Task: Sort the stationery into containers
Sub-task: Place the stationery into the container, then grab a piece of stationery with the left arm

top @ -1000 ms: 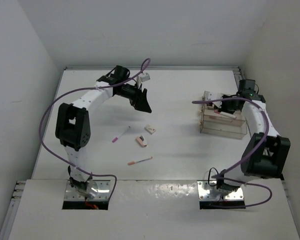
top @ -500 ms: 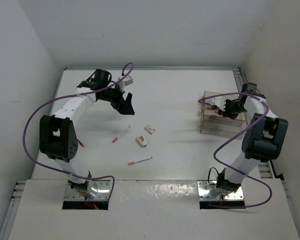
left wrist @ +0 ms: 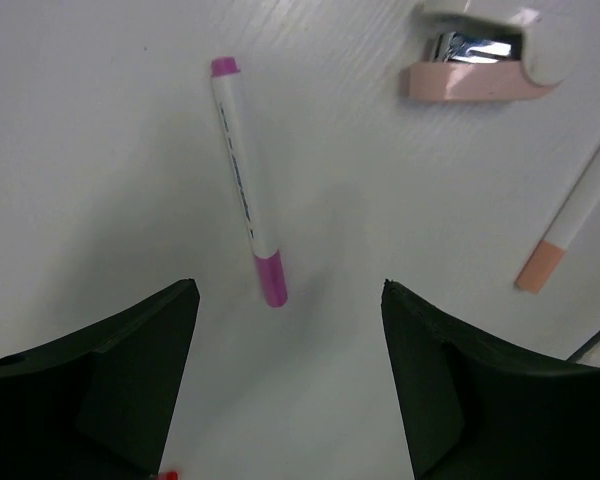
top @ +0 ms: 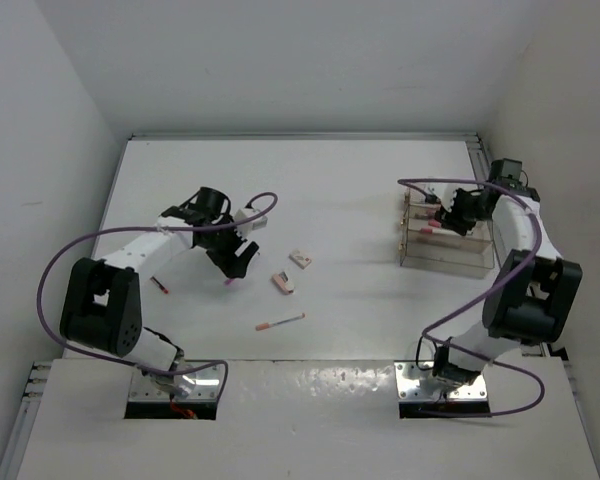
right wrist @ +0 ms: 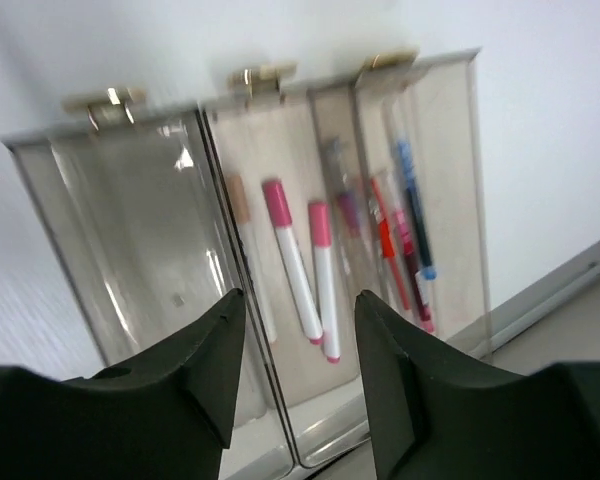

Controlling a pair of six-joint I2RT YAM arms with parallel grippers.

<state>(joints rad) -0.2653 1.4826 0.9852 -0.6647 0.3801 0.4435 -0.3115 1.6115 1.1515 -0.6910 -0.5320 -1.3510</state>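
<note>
A white pen with magenta caps (left wrist: 245,190) lies on the table just ahead of my left gripper (left wrist: 289,290), which hovers over it open and empty; from above, that gripper (top: 236,262) sits left of centre. A pink-and-white stapler and a small box lie beside it, one of them (left wrist: 477,78) showing in the left wrist view. A peach-capped pen (top: 280,322) lies nearer the arm bases. The clear divided container (top: 445,242) stands at the right. My right gripper (right wrist: 300,297) is open above its slots, which hold several pens (right wrist: 295,260).
A short red pen (top: 158,285) lies under the left arm near the table's left side. Purple cables loop from both arms. The container (right wrist: 130,230) has an empty slot on its left side in the right wrist view. Walls close in the table's left, right and back.
The left arm swung from the far side down over the magenta-capped pen. The right gripper went from nearly shut to open and now stands over the container.
</note>
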